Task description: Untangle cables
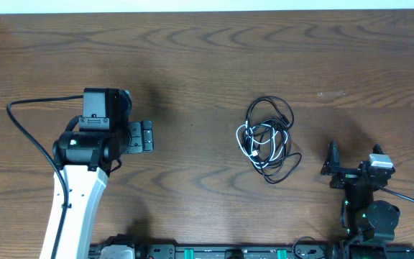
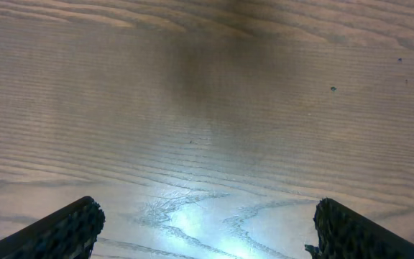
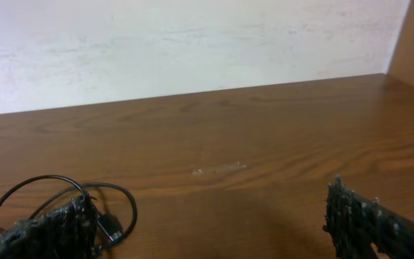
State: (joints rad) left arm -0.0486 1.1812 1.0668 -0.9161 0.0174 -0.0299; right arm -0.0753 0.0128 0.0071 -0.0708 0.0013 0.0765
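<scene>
At nine o'clock on the table [image 1: 192,57], the left gripper [image 1: 142,135] gapes wide, holding nothing. The tangled cables [image 1: 268,140], black looped around white, lie toward three o'clock. At four o'clock the right gripper [image 1: 354,164] also stands wide, empty.

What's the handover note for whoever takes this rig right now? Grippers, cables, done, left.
Left gripper: open, empty, over bare table at the left, well away from the cables.
Right gripper: open, empty, at the right, just beside the pile, not touching it.
Pile: one tangle right of centre, the short white cable wound in with the black ones.
Done: nothing visible.
Left: pull the white cable free, then separate the black ones.
</scene>
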